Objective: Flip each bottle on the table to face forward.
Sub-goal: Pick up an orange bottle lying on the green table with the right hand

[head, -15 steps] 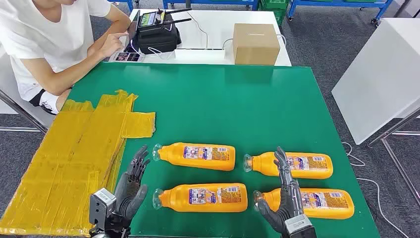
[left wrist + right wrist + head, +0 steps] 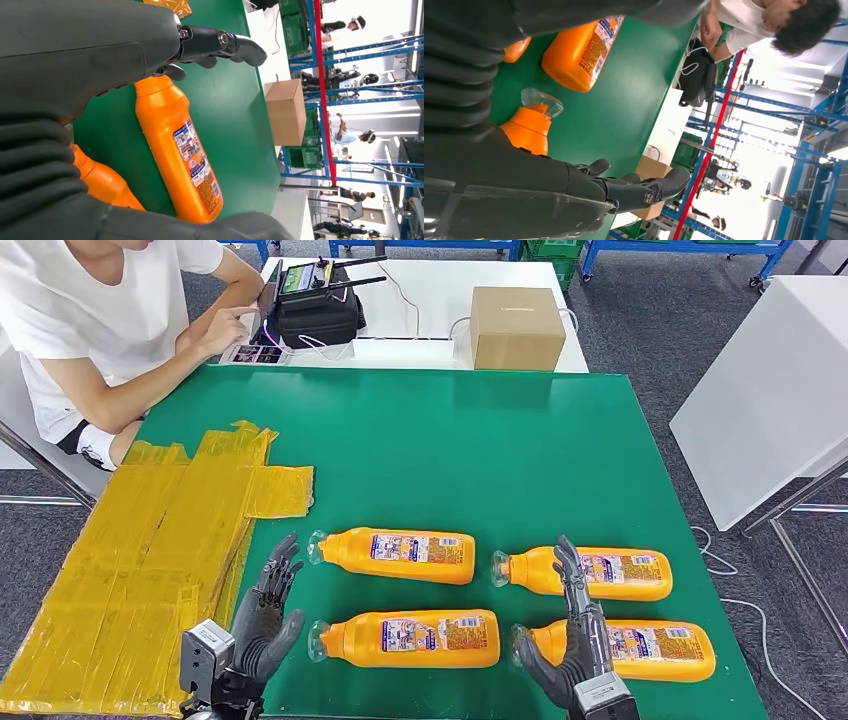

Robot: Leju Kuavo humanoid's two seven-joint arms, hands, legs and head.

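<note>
Left hand [image 2: 262, 615] spread, empty, right hand [image 2: 572, 635] spread, empty, covering part of near-right bottle [image 2: 640, 650], wrists cropped

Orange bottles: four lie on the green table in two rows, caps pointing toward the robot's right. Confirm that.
Not quite. The four orange bottles do lie on the green table in two rows, but their clear caps point toward the robot's left, as the head view shows.
</note>
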